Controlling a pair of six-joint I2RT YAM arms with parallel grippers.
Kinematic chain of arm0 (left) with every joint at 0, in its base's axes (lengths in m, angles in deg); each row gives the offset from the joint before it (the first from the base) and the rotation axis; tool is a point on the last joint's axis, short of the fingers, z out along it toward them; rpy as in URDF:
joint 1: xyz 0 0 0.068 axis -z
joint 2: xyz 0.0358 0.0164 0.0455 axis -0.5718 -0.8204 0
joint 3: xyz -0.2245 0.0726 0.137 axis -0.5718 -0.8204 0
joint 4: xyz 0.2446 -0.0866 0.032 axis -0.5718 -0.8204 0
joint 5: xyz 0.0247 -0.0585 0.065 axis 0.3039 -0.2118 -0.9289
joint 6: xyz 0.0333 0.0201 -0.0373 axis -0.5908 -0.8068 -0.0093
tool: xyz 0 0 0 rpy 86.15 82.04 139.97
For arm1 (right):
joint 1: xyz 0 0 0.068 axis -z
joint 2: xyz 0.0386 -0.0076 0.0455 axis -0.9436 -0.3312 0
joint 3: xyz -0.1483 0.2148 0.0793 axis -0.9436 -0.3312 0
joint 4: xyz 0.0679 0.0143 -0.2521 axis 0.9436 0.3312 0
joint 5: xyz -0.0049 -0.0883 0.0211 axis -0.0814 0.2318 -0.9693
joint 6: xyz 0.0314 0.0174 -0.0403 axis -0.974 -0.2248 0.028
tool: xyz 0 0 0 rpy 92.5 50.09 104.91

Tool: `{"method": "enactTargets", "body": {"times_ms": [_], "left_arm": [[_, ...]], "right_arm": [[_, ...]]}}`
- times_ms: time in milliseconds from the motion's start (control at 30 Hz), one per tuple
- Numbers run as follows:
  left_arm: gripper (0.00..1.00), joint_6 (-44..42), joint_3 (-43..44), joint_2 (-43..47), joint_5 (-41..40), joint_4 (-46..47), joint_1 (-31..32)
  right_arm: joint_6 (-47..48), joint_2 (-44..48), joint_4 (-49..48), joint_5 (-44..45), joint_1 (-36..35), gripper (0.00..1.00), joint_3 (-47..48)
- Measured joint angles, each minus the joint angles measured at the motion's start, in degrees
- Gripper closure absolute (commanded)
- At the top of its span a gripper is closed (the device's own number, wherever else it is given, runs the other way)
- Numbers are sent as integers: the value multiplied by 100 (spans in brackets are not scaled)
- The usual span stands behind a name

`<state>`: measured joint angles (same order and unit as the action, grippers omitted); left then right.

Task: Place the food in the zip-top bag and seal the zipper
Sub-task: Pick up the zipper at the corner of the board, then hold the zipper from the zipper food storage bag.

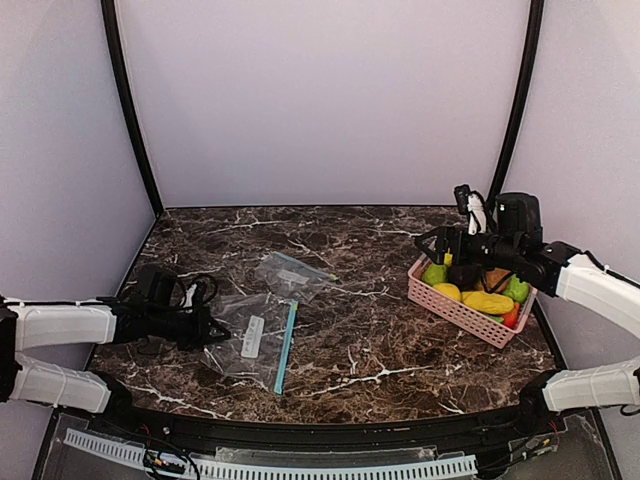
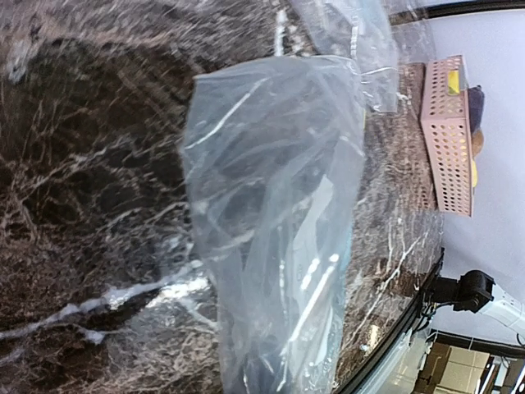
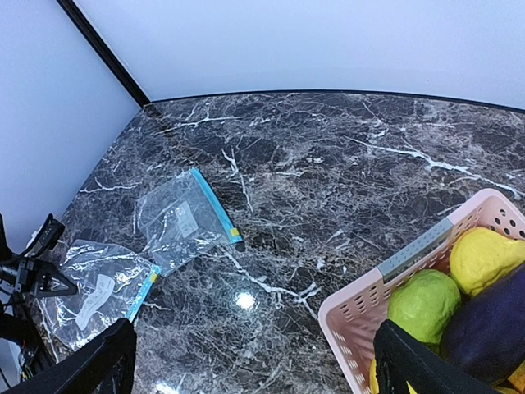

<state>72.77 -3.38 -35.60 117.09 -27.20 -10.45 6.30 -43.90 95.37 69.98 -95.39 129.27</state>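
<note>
There, the left gripper pinched the near bag on the counter; the right gripper hung spread above the food.

We see two bags in the lower left-centre of the top view. The nearer bag lies on the table, and the second bag lies just behind it, slightly to the right. The left gripper sits at the nearer bag's left edge. At the right of the frame we find the basket on the table, well apart from both bags, with the food piled in it. The right gripper hangs over the basket's rear left part.
</note>
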Motion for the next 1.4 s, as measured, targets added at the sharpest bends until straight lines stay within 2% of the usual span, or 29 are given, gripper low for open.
{"method": "enactTargets", "body": {"times_ms": [233, 333, 567, 833, 1133, 1400], "left_arm": [[99, -339, 223, 1224, 227, -15, 2], [99, -431, 225, 1777, 365, 81, 2], [99, -155, 190, 2518, 570, 1128, 2], [99, 407, 173, 2319, 890, 2413, 2], [99, 656, 157, 2162, 1071, 3045, 2], [99, 715, 92, 2199, 1130, 3150, 2]], "right_arm": [[-286, 0, -280, -273, -92, 2, -15], [-457, -2, -437, -463, -201, 6, -48], [-723, -90, -553, -564, -704, 14, 94], [-1040, -614, -1213, -603, -1644, 22, 684], [-1298, -1810, -1954, -623, -2511, 29, 1593], [-1484, -2216, -2592, -940, -2579, 49, 2022]]}}
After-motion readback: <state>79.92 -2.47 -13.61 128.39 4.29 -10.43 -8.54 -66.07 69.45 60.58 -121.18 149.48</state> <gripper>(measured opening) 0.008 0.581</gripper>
